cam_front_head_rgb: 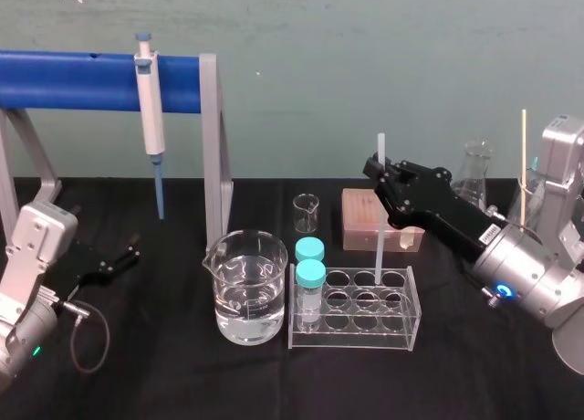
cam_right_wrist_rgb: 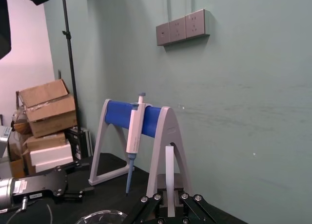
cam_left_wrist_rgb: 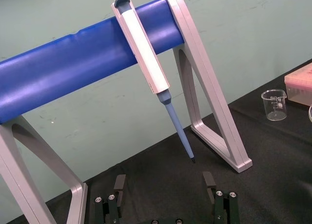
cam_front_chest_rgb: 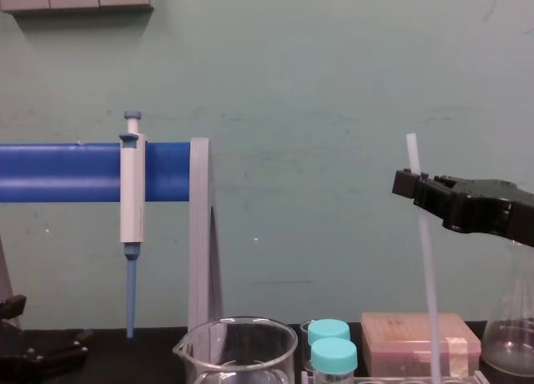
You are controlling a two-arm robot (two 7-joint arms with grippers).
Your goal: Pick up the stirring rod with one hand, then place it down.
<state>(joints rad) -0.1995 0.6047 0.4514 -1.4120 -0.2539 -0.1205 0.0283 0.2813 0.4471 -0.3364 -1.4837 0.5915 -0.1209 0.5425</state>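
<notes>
Black tabletop, teal wall behind. Right gripper point(cam_front_head_rgb: 381, 175) is clamped on the stirring rod point(cam_front_head_rgb: 378, 246) above the test tube rack point(cam_front_head_rgb: 351, 334). Rod is thin, straight, translucent white and upright, its lower end at a back-row well. Left gripper point(cam_front_head_rgb: 128, 252) rests well left of the rack, jaws apart.

No writing could be read.
The small beaker point(cam_left_wrist_rgb: 274, 104), far and near the middle of the table, bore printed scale marks too fine to read. A white sticker point(cam_front_head_rgb: 491, 232) on the right arm and a pale label point(cam_right_wrist_rgb: 20, 186) on the left arm stayed illegible.
</notes>
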